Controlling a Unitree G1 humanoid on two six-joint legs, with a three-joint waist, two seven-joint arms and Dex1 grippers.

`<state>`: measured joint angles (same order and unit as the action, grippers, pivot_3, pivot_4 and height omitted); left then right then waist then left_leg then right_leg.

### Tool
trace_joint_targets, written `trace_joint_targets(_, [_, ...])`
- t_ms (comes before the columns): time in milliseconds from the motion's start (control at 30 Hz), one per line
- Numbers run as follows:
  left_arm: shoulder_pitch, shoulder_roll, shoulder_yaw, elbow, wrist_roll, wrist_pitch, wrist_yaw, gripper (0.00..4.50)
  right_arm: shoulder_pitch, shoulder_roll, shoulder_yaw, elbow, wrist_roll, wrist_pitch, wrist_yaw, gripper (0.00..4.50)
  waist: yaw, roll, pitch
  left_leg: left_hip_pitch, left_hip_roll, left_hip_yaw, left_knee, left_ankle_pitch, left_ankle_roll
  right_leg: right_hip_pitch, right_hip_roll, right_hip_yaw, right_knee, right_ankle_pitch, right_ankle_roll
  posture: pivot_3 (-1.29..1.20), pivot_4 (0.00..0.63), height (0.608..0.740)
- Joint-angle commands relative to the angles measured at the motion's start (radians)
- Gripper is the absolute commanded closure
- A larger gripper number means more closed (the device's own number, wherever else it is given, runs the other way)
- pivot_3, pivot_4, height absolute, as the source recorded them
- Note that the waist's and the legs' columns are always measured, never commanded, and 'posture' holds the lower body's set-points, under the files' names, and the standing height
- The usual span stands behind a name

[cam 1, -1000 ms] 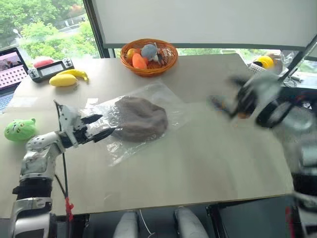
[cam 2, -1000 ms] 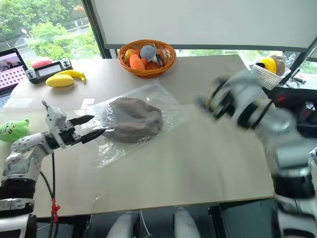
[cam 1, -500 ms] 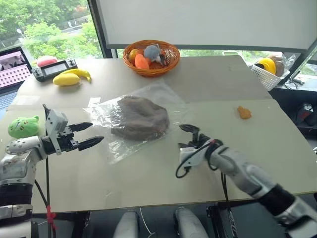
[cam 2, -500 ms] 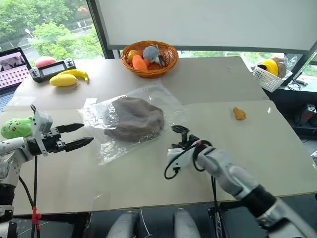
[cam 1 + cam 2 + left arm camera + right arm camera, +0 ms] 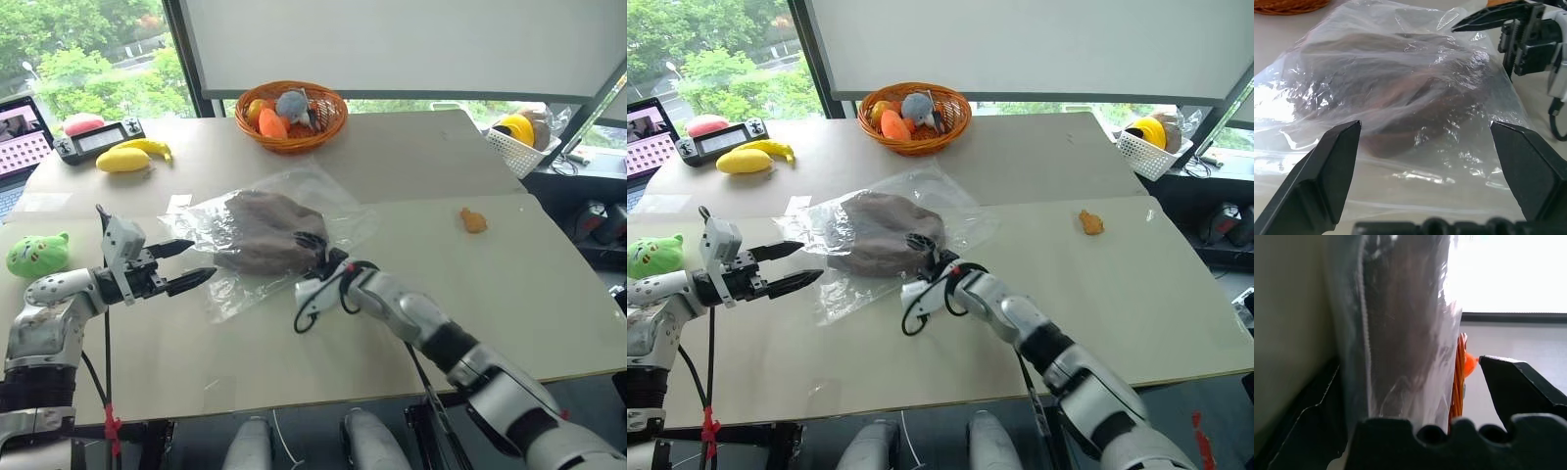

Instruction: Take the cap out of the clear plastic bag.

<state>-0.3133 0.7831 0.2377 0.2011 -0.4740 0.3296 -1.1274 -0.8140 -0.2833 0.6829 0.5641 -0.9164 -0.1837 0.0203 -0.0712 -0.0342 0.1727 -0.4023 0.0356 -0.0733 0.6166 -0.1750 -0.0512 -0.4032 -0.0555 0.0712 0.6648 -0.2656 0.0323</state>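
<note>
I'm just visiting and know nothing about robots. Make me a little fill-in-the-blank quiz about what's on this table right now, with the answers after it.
1. The brown cap lies inside a clear plastic ____.
2. The orange and grey toys at the far side sit in a wicker ____.
3. The right gripper, fingers open, is at the bag's edge, while the left gripper stands ____, holding nothing.
4. The small orange lump lies on the ____.

Answers: bag; basket; open; table
</note>
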Motion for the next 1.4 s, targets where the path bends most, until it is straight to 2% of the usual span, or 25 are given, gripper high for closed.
trace_joint_targets(33, [-0.011, -0.002, 0.017, -0.023, -0.009, -0.009, 0.01, 0.0, -0.002, 0.016, -0.002, 0.117, 0.009, -0.006, -0.023, 0.01, 0.002, -0.002, -0.001, 0.0, 0.0, 0.0, 0.0, 0.0, 0.0, 0.0, 0.0, 0.0, 0.0, 0.0, 0.0, 0.0, 0.15, 0.735])
trace_joint_targets(67, [-0.014, -0.003, 0.015, -0.022, -0.008, -0.01, 0.012, 0.0, -0.001, 0.019, 0.001, 0.128, 0.01, -0.017, -0.028, 0.01, 0.002, -0.003, -0.002, 0.001, 0.0, 0.0, 0.0, 0.0, 0.0, 0.001, 0.0, 0.0, 0.0, 0.0, 0.0, 0.0, 0.15, 0.735])
trace_joint_targets(167, [-0.021, -0.006, 0.01, -0.02, -0.005, -0.012, 0.015, 0.0, 0.01, 0.016, 0.005, 0.137, 0.02, -0.051, -0.035, 0.7, 0.002, -0.003, -0.002, 0.005, 0.0, 0.0, 0.0, 0.0, 0.0, 0.005, 0.0, 0.0, 0.0, 0.0, 0.0, 0.0, 0.15, 0.735])
trace_joint_targets(400, [-0.035, -0.008, 0.002, -0.011, 0.003, -0.018, 0.019, 0.0, 0.015, 0.002, 0.018, 0.131, 0.003, -0.089, -0.065, 3.16, 0.001, -0.003, -0.002, 0.004, 0.0, -0.001, -0.002, 0.0, 0.0, 0.004, 0.0, 0.0, -0.001, 0.0, 0.0, 0.0, 0.15, 0.735])
trace_joint_targets(433, [-0.035, -0.009, 0.001, -0.012, 0.004, -0.018, 0.019, 0.0, 0.015, 0.0, 0.02, 0.129, -0.002, -0.092, -0.072, 3.38, 0.001, -0.003, -0.002, 0.004, 0.0, -0.001, -0.002, 0.0, 0.0, 0.004, 0.0, 0.0, -0.001, 0.0, 0.0, 0.0, 0.15, 0.735])
trace_joint_targets(533, [-0.038, -0.01, -0.003, -0.009, 0.008, -0.021, 0.02, 0.0, 0.014, -0.004, 0.023, 0.136, -0.009, -0.096, -0.085, 4.41, -0.002, -0.004, -0.002, 0.005, 0.0, -0.001, -0.002, 0.0, 0.0, 0.005, 0.0, 0.0, -0.001, 0.0, 0.0, 0.0, 0.15, 0.735])
trace_joint_targets(667, [-0.05, -0.015, -0.014, 0.004, 0.014, -0.029, 0.023, 0.0, 0.02, -0.034, 0.035, 0.112, -0.022, -0.179, -0.153, 4.47, 0.0, -0.004, -0.002, 0.014, 0.0, 0.0, -0.004, 0.0, 0.0, 0.013, 0.0, 0.0, -0.002, -0.004, 0.005, 0.0, 0.15, 0.735])
trace_joint_targets(800, [-0.06, -0.019, -0.019, 0.015, 0.02, -0.035, 0.023, 0.0, 0.013, -0.094, 0.045, 0.065, -0.052, -0.302, -0.263, 4.47, 0.006, -0.004, -0.002, 0.013, -0.001, 0.0, -0.006, 0.0, 0.0, 0.013, -0.001, -0.001, -0.003, -0.006, 0.005, 0.0, 0.15, 0.735])
trace_joint_targets(933, [-0.076, -0.023, -0.025, 0.033, 0.026, -0.042, 0.018, 0.0, -0.056, -0.22, 0.097, 0.112, -0.139, -0.543, -0.459, 4.47, 0.007, -0.003, -0.002, 0.008, -0.003, 0.0, -0.008, 0.0, 0.0, 0.008, -0.003, -0.001, -0.005, -0.003, 0.001, 0.0, 0.15, 0.735])
trace_joint_targets(1033, [-0.082, -0.023, -0.027, 0.04, 0.03, -0.045, 0.014, 0.0, -0.128, -0.26, 0.145, 0.241, -0.21, -0.608, -0.568, 4.47, 0.004, -0.004, -0.002, -0.002, -0.003, 0.0, -0.007, 0.0, 0.0, -0.002, -0.003, 0.0, -0.003, -0.003, 0.0, 0.0, 0.15, 0.735])
trace_joint_targets(1233, [-0.094, -0.016, -0.033, 0.058, 0.036, -0.045, 0.002, 0.0, -0.307, -0.269, 0.303, 0.45, -0.395, -0.679, -0.816, 4.47, 0.002, -0.003, -0.001, -0.002, -0.003, 0.0, -0.007, 0.0, 0.0, -0.003, -0.004, 0.0, -0.004, -0.003, 0.0, 0.0, 0.15, 0.735])
trace_joint_targets(1400, [-0.098, -0.012, -0.035, 0.062, 0.041, -0.038, -0.008, 0.0, -0.431, -0.182, 0.48, 0.615, -0.556, -0.601, -1.016, 4.47, 0.0, -0.003, -0.001, -0.001, -0.003, 0.0, -0.008, 0.0, 0.0, -0.003, -0.003, 0.0, -0.003, -0.003, 0.0, 0.0, 0.15, 0.735])
